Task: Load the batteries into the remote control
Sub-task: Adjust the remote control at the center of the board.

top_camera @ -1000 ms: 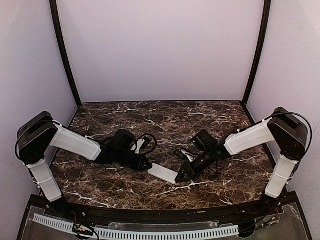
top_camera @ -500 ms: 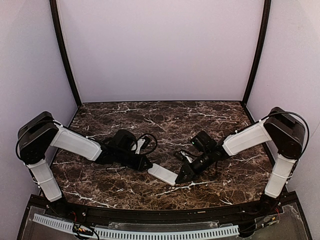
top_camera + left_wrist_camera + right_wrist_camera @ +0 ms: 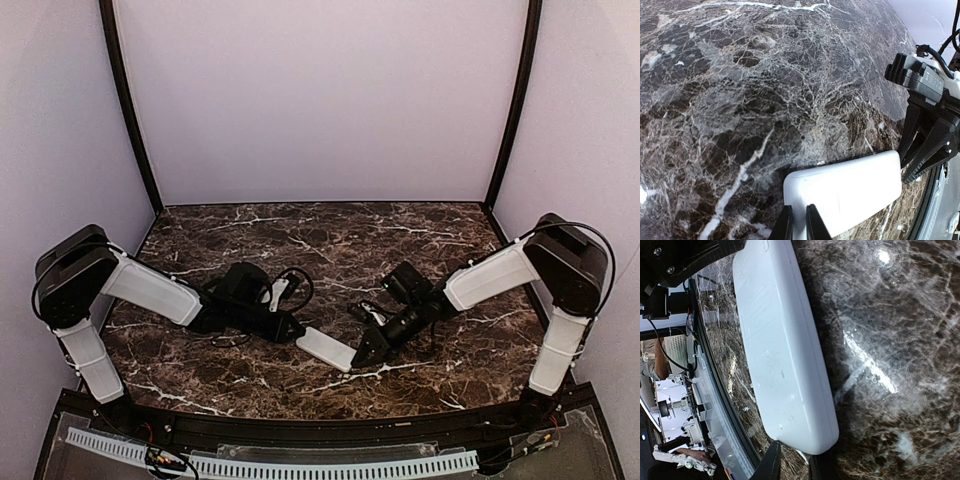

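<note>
**Surface** (image 3: 330, 235): dark brown marble pattern with white veins; glossy, with a lamp glare in the right wrist view; runs from the back wall to the near rail.

**Walls** (image 3: 320, 100): three, plain pale lilac, at the back and both sides; two black posts (image 3: 128, 110) rise at the back corners.

**Rail** (image 3: 300, 432): black, curved, along the near edge; a white slotted strip (image 3: 300, 466) lies below it.

**Remote** (image 3: 325, 347): one, slim, white, plain back up; lies on the surface near the front centre; set diagonally, one end to the left, the other to the right and nearer the rail; sits between the two sets of jaws.

**Left arm** (image 3: 150, 285): base at the near left corner; shoulder raised beside the left wall; white forearm slopes down and rightward over the surface; black wrist held low, a black cable (image 3: 310, 285) looped beside it; left jaws at the remote's left end.

**Left jaws**: drawn almost together, only a slit between the fingertips (image 3: 816, 227); tips over the remote's end, white showing in the slit; a pinch on it cannot be told.

**Right arm** (image 3: 495, 275): mirrored pose; base at the near right corner; shoulder up by the right wall; white forearm slopes down and leftward; right jaws at the remote's right end.

**Right jaws**: tips close, a narrow gap between them; the remote's rounded end lies just beyond the tips; whether they grip it cannot be told.
</note>
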